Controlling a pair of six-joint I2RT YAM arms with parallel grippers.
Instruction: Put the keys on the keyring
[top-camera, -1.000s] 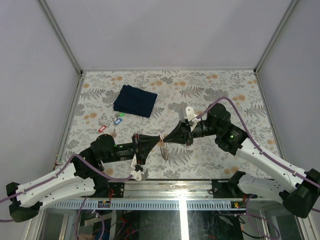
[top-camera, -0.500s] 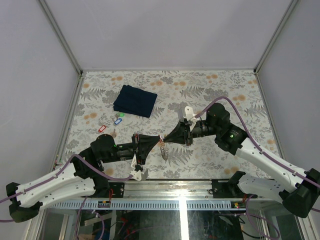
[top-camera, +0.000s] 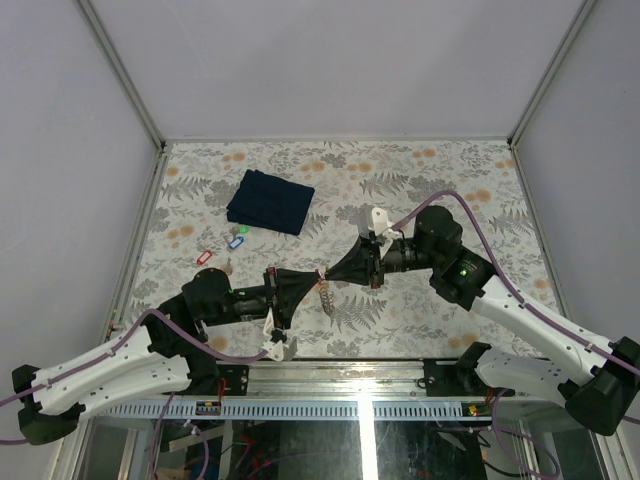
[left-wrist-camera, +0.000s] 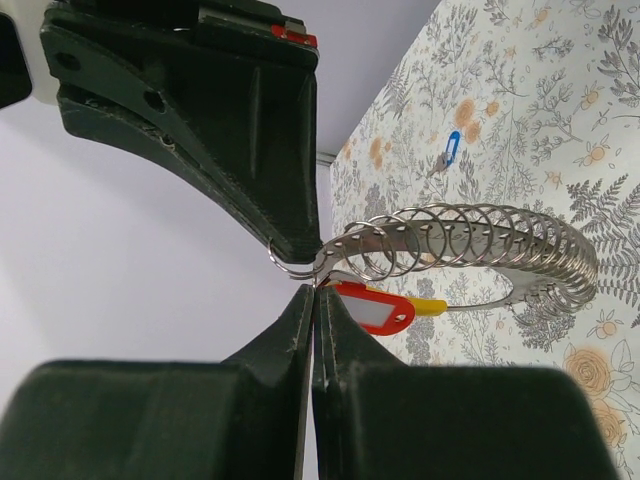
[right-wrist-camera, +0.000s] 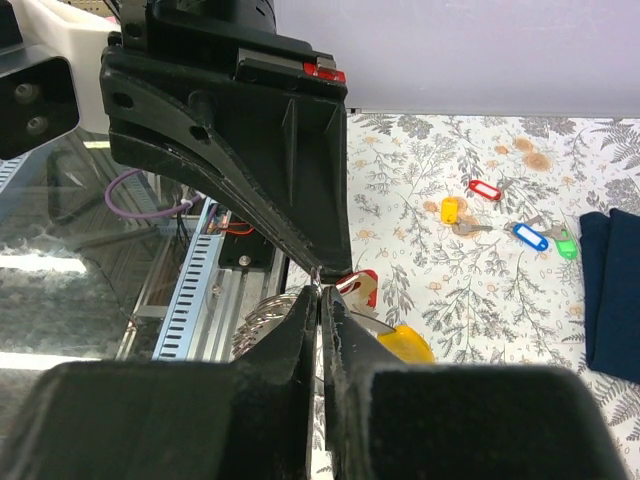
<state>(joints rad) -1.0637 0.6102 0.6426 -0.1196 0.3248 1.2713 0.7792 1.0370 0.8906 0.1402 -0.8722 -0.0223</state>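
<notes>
The keyring (left-wrist-camera: 480, 235) is a thin grey metal loop strung with many small rings, and it hangs between both grippers above the table (top-camera: 325, 297). My left gripper (left-wrist-camera: 315, 290) is shut on its near end. A red-tagged key (left-wrist-camera: 375, 308) and a yellow-tagged one (left-wrist-camera: 430, 307) dangle just beside that grip. My right gripper (right-wrist-camera: 320, 290) meets the left one tip to tip and is shut on a small ring there (left-wrist-camera: 290, 262). Loose keys lie on the table: red (top-camera: 205, 257), blue (top-camera: 237, 242) and green (top-camera: 242, 229), plus a yellow one (right-wrist-camera: 450, 210).
A dark blue folded cloth (top-camera: 270, 201) lies at the back left of the floral table (top-camera: 440, 180). Grey walls enclose the table on three sides. The metal rail and cable tray (top-camera: 350, 385) run along the near edge under the arms.
The right gripper has crept a little to the left toward the left gripper, and its wrist has tipped up slightly. The left arm and the loose keys have stayed put.
</notes>
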